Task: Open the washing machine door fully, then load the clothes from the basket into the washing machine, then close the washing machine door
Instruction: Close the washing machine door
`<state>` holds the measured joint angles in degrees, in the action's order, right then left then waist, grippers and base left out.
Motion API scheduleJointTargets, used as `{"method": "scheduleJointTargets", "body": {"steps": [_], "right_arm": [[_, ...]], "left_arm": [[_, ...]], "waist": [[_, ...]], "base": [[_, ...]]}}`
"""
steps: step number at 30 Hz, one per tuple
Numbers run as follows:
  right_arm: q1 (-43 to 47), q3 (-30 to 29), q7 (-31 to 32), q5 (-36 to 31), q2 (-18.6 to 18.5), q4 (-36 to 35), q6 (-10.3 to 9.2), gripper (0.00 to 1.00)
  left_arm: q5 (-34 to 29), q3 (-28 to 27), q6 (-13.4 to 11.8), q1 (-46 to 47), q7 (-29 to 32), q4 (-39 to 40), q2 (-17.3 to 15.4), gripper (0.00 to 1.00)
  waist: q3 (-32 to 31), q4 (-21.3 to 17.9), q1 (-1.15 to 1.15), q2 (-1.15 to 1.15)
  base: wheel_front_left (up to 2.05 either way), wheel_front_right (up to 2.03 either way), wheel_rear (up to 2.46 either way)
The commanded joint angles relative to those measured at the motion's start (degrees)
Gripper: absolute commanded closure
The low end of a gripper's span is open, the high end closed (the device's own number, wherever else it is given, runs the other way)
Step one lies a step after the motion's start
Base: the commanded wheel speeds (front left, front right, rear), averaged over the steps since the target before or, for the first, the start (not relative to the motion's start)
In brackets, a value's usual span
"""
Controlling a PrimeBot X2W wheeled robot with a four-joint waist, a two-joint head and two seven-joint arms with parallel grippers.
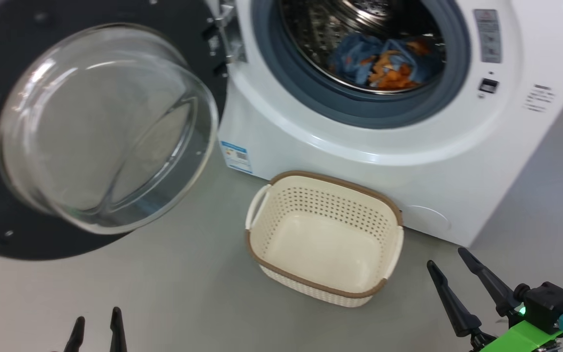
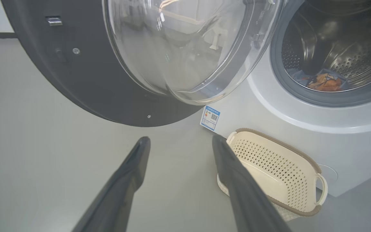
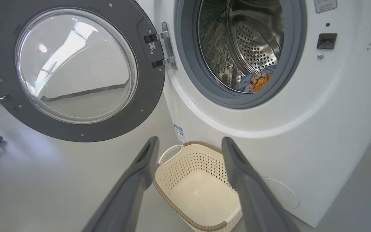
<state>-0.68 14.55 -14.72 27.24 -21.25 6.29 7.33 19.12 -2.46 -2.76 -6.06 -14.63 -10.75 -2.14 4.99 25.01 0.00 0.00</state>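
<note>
Clothes (image 1: 384, 61) lie in the washing machine (image 1: 359, 146), seemingly clear of the seal (image 1: 359, 107), though blur hides detail; the basket (image 1: 320, 200) before it is empty. Push the wide-swung door (image 1: 105, 127) near its free edge, steadily, until it latches. Left gripper (image 1: 97, 314) and right gripper (image 1: 446, 256) both gape, holding and touching nothing.

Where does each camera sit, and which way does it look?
Head view: on the head, facing forward and down at the washing machine and basket; left gripper and right gripper at the bottom corners.
Left wrist view: on the left wrist, looking along its fingers toward the washing machine door.
Right wrist view: on the right wrist, looking along its fingers at the basket.
Shared: all three show the clothes in the drum.
</note>
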Motion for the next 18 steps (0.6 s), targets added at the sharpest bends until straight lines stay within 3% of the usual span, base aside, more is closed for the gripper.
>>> {"method": "scheduleJointTargets", "body": {"steps": [1, 13, 15, 16, 18], "right_arm": [[-1.73, 1.5, -0.28, 0.13, -0.97, -1.09, 0.16, 0.0], [-3.97, 4.12, -0.28, 0.77, -1.85, -0.44, 0.16, 0.0], [-3.6, 3.81, -0.28, 0.8, -1.69, -0.39, 0.16, 0.0], [-3.6, 3.81, -0.28, 0.8, -1.69, -0.39, 0.16, 0.0], [-2.91, 3.24, -0.28, 0.78, -1.45, -0.46, 0.16, 0.0]], "left_arm": [[0.48, -1.66, 0.04, 0.59, -0.37, 1.2, -0.74, 0.0], [2.4, -1.27, -1.31, -0.24, -0.37, 3.76, -0.74, 0.0], [3.21, -1.91, -0.87, 0.05, -0.37, 4.42, -0.74, 0.55], [3.21, -1.91, -0.87, 0.05, -0.37, 4.42, -0.74, 0.55], [3.93, -3.26, -0.06, 0.63, -0.37, 5.89, -0.74, 1.0]], "waist": [[-0.76, 3.98, 0.0, 0.0], [-0.25, 4.52, 0.0, 0.0], [-0.49, 4.4, 0.0, 0.0], [-0.49, 4.4, 0.0, 0.0], [-0.71, 4.27, 0.0, 0.0]], "base": [[0.0, 0.0, 0.0], [0.0, 0.0, 0.0], [0.0, 0.0, 0.0], [0.0, 0.0, 0.0], [0.0, 0.0, 0.0]]}}
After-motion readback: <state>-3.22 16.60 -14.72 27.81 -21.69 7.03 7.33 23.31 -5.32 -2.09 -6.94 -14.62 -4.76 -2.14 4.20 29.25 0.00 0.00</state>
